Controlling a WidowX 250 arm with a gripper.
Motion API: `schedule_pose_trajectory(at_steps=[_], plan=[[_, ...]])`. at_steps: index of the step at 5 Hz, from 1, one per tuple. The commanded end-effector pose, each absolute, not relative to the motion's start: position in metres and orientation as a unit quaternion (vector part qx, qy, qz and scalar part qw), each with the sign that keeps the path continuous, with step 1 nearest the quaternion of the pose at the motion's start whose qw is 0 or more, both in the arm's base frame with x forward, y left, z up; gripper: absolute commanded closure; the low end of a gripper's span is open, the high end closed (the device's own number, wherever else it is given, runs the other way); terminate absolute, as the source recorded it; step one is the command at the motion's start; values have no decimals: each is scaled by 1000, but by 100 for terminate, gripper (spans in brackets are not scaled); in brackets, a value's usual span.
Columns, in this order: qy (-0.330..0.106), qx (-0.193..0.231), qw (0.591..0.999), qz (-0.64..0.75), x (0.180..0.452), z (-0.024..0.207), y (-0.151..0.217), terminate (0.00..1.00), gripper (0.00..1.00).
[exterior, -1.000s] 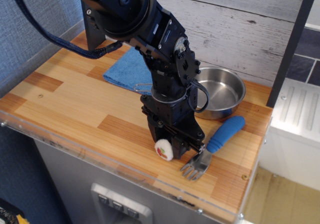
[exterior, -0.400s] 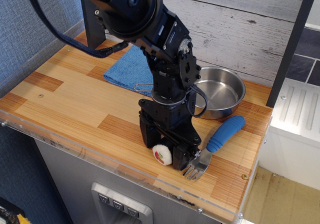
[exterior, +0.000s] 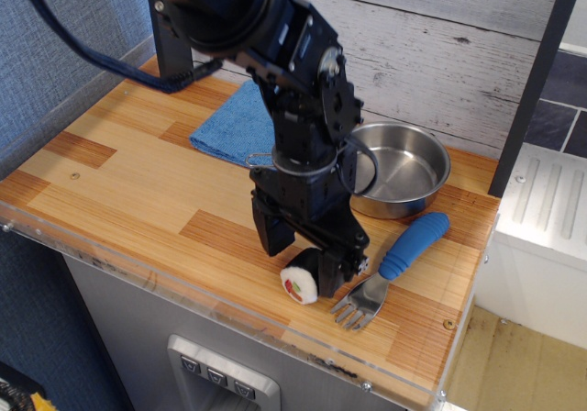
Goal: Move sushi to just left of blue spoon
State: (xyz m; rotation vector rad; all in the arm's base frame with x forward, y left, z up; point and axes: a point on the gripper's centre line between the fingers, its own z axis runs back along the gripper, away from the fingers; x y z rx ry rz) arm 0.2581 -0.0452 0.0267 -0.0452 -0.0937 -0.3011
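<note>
The sushi [exterior: 301,280] is a small black-wrapped roll with a white end face and a red and green centre. It lies on its side on the wooden table near the front edge, just left of the metal tines of the blue spoon [exterior: 399,257]. The blue handle points up and right toward the pan. My gripper [exterior: 304,252] hangs just above the sushi with its jaws spread wide, one finger [exterior: 267,234] to the left and one [exterior: 336,266] to the right. It holds nothing.
A steel pan [exterior: 399,170] with a wire handle stands behind the spoon at the back right. A blue cloth [exterior: 234,127] lies at the back, partly behind the arm. The table's front edge [exterior: 229,312] runs just below the sushi.
The jaws have opened and let go of the sushi, which now rests on the table. The gripper has risen slightly above it.
</note>
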Motion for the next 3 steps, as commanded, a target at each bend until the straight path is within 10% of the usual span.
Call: schedule_pose_trajectory(at_steps=[1, 3], plan=[[-104, -79, 985, -115, 259, 85, -36, 0, 0], [-149, -80, 985, -41, 244, 126, -24, 0, 0]])
